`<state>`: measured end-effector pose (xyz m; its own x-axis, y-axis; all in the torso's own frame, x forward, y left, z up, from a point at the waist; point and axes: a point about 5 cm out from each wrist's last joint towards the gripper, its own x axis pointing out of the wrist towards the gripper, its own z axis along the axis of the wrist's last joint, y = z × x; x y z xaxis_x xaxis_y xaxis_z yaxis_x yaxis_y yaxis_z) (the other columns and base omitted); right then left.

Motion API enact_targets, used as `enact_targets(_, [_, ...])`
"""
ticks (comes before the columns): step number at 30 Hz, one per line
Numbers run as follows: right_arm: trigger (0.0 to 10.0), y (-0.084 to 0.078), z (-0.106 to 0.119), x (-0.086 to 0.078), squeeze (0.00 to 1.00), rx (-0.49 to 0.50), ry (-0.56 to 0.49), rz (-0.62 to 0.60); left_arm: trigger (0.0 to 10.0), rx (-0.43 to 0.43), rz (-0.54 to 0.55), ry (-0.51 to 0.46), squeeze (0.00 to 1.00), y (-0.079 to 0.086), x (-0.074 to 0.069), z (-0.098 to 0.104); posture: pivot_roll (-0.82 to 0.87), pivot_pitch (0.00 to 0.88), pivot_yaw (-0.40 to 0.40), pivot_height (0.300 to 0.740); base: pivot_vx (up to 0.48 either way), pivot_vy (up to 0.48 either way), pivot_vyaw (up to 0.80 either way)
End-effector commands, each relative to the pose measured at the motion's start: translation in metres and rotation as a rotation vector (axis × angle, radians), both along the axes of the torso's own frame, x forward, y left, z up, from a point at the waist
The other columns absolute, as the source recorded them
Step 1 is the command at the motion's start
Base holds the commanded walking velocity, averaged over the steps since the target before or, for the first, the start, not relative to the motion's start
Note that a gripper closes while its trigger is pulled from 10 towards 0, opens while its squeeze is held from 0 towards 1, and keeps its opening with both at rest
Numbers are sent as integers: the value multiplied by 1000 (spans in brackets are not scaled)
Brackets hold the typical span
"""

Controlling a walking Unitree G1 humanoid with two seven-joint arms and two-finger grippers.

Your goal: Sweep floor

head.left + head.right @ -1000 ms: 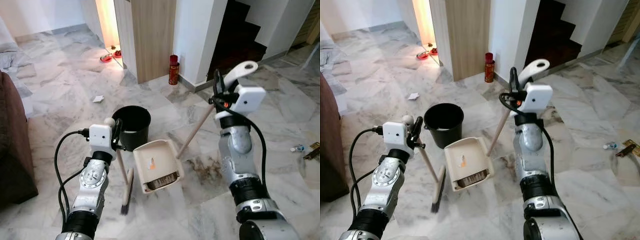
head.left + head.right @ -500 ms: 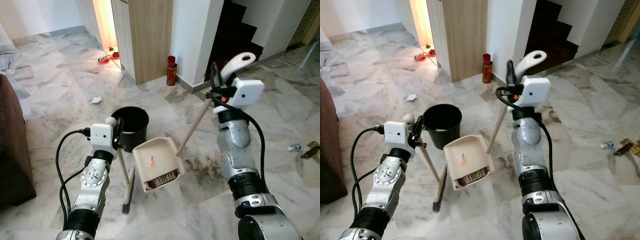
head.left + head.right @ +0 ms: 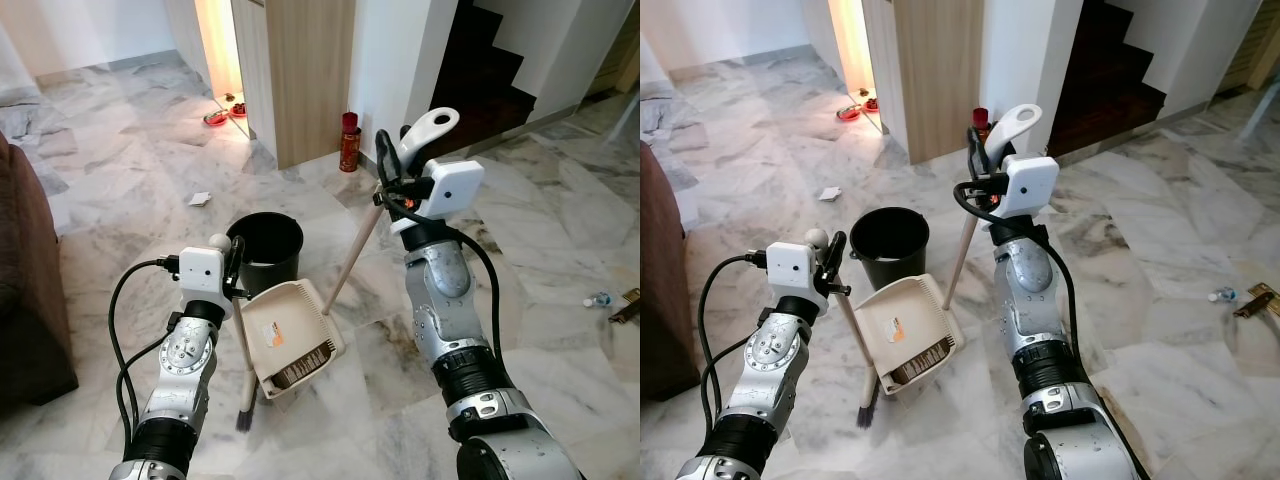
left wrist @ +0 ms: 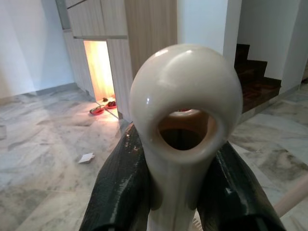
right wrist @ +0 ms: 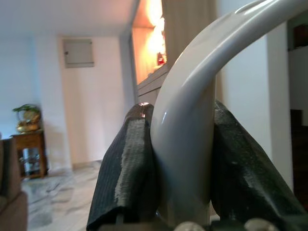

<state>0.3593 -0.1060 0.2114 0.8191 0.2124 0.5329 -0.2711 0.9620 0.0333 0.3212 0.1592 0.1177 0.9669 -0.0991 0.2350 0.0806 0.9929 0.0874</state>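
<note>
My left gripper (image 3: pixel 233 268) is shut on the wooden broom handle (image 3: pixel 243 335). The broom stands nearly upright, its dark bristles (image 3: pixel 244 418) on the marble floor. In the left wrist view, black fingers (image 4: pixel 120 192) clamp the handle's cream ringed top (image 4: pixel 185 120). My right gripper (image 3: pixel 394 190) is raised and shut on the white loop grip (image 3: pixel 430 125) of the dustpan's long wooden handle (image 3: pixel 350 255). The beige dustpan (image 3: pixel 290 338) lies tilted on the floor right beside the broom, a dark striped strip near its lip. In the right wrist view, fingers (image 5: pixel 127 173) squeeze that white grip (image 5: pixel 190 125).
A black bucket (image 3: pixel 266 242) stands just behind the dustpan. A brown sofa (image 3: pixel 30 300) is at the left. A paper scrap (image 3: pixel 198 198), red bowls (image 3: pixel 215 117) and a red canister (image 3: pixel 349 140) lie farther off by the wooden wall (image 3: pixel 310 70). Dark stairs (image 3: pixel 490 60) rise at back right. A small bottle (image 3: pixel 598 298) lies at far right.
My right gripper has swung left with the dustpan handle, and the dustpan has slid left, closer to the broom. The left arm and broom have hardly moved.
</note>
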Motion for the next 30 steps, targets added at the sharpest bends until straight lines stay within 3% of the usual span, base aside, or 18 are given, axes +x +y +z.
enact_targets(1, [10000,-14,35,2,0,85,-119,-74,10000,10,-10,-61,0,-1,1,10,19,0,3,740,0,0,0])
enact_targets(10, [10000,-32,39,8,0,324,-51,-187,10000,9,-13,-58,0,-3,0,9,25,0,2,740,0,0,0])
enact_targets(23, [10000,-28,37,6,0,279,-59,-176,10000,-2,-1,-59,0,1,-2,8,27,0,3,740,0,50,0])
enact_targets(30, [10000,-26,36,5,0,275,-59,-164,10000,17,-10,-63,0,-2,-3,8,30,0,3,740,0,95,677])
